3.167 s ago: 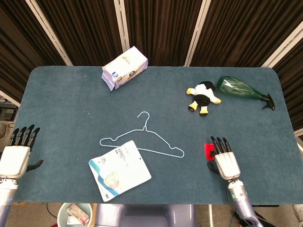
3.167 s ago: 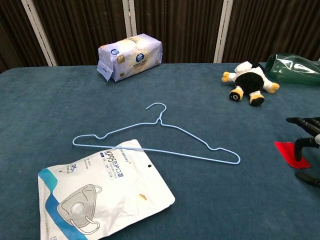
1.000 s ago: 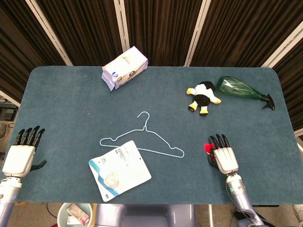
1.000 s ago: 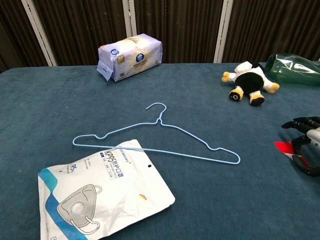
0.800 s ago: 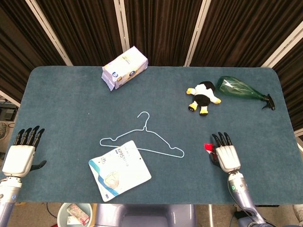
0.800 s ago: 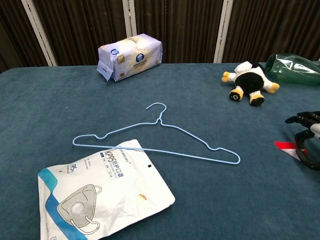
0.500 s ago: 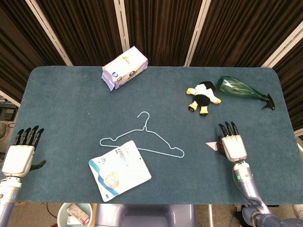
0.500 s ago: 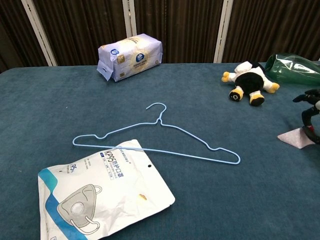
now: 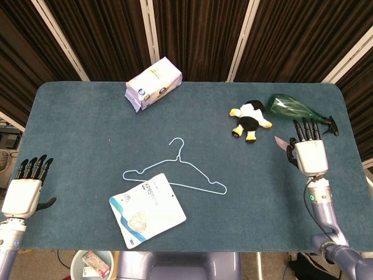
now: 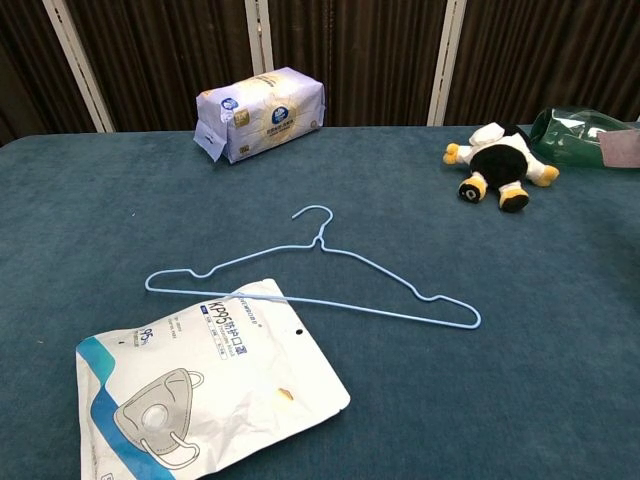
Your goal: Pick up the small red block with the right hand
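The small red block (image 9: 285,145) hangs off the table, pinched at the thumb side of my right hand (image 9: 309,153), which is raised near the right edge just below the green bottle (image 9: 294,108). From above the block shows as a pale sliver with a red edge. In the chest view only a pale pink patch of the block (image 10: 620,147) shows at the right border, and the hand itself is out of that frame. My left hand (image 9: 24,190) hovers at the table's front left corner with its fingers straight and holds nothing.
On the blue table (image 9: 76,128) lie a wire hanger (image 10: 318,303), a mask bag (image 9: 147,209), a tissue pack (image 9: 153,83) at the back and a plush penguin (image 9: 250,121) beside the bottle. A bin (image 9: 92,265) stands below the front edge.
My right hand closed on the red block, lifted it off the table and carried it back and to the right, up toward the bottle. The left hand stayed put.
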Available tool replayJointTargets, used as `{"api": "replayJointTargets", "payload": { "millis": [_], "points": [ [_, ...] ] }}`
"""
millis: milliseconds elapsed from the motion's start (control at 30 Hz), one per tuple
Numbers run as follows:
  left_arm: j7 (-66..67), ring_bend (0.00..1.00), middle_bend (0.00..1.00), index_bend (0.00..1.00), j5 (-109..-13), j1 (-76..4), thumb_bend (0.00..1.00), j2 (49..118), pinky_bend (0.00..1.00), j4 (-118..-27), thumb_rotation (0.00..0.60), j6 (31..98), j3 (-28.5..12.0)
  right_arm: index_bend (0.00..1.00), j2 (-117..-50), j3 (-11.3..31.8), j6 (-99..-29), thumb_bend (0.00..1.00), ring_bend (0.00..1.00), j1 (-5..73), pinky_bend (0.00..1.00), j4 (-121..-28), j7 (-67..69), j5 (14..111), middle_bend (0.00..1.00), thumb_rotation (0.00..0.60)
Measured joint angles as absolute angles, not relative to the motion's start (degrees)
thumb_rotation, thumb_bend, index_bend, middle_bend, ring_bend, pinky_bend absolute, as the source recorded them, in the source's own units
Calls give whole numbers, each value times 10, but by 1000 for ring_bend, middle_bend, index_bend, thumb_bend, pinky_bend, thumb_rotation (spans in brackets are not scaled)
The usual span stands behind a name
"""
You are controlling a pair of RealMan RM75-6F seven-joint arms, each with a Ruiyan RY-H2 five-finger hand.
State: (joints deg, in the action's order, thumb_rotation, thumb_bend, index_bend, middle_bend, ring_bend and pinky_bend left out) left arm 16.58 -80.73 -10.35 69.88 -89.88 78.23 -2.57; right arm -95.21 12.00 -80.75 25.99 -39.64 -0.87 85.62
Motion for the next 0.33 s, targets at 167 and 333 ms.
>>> {"api": "replayJointTargets", "payload": {
  "millis": [167, 333],
  "points": [
    [148, 0, 0, 0, -822, -99, 137, 690, 0, -903, 600, 795, -23, 646, -913, 102, -898, 636, 0, 194, 0, -522, -51, 866, 101, 600],
    [135, 0, 0, 0, -837, -97, 136, 683, 0, -905, 600, 801, -17, 630, -878, 64, -980, 633, 0, 105, 0, -663, -110, 873, 88, 600]
  ]
}}
